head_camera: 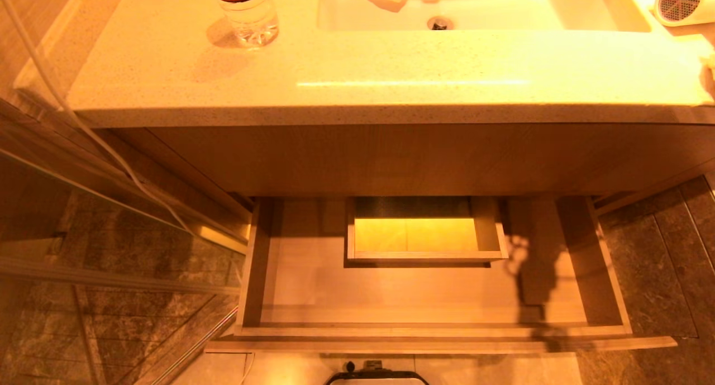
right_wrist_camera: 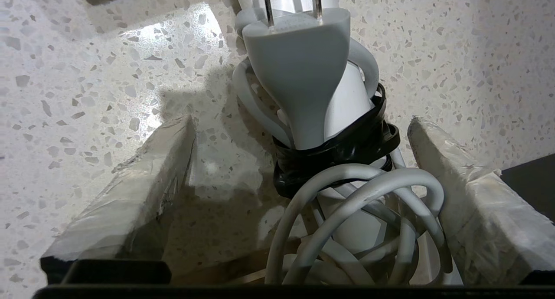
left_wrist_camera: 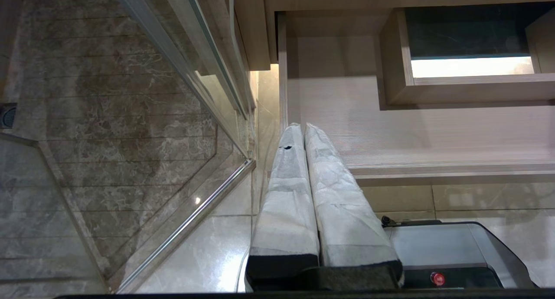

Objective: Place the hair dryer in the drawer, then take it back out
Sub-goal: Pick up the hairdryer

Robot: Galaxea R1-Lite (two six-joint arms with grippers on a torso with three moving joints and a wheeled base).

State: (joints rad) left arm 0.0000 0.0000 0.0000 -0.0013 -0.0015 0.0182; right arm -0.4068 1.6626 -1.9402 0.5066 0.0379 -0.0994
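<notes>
On the table [right_wrist_camera: 86, 51], right tool [right_wrist_camera: 299, 160] spread wide astride the hair dryer [right_wrist_camera: 303, 73]. Left tool [left_wrist_camera: 303, 129] pressed together. Best centred on the cord [right_wrist_camera: 360, 195] bundle before clamping.

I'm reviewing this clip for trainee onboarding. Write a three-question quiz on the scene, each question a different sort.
1. True or false: the drawer is open.
2. Where is the hair dryer? A) in the drawer B) on the countertop C) on the floor
3. Fill in: the right gripper is ____ around the bundled cord.

Key: 1 true; 2 B; 3 open

The left gripper is shut, by the drawer.
</notes>
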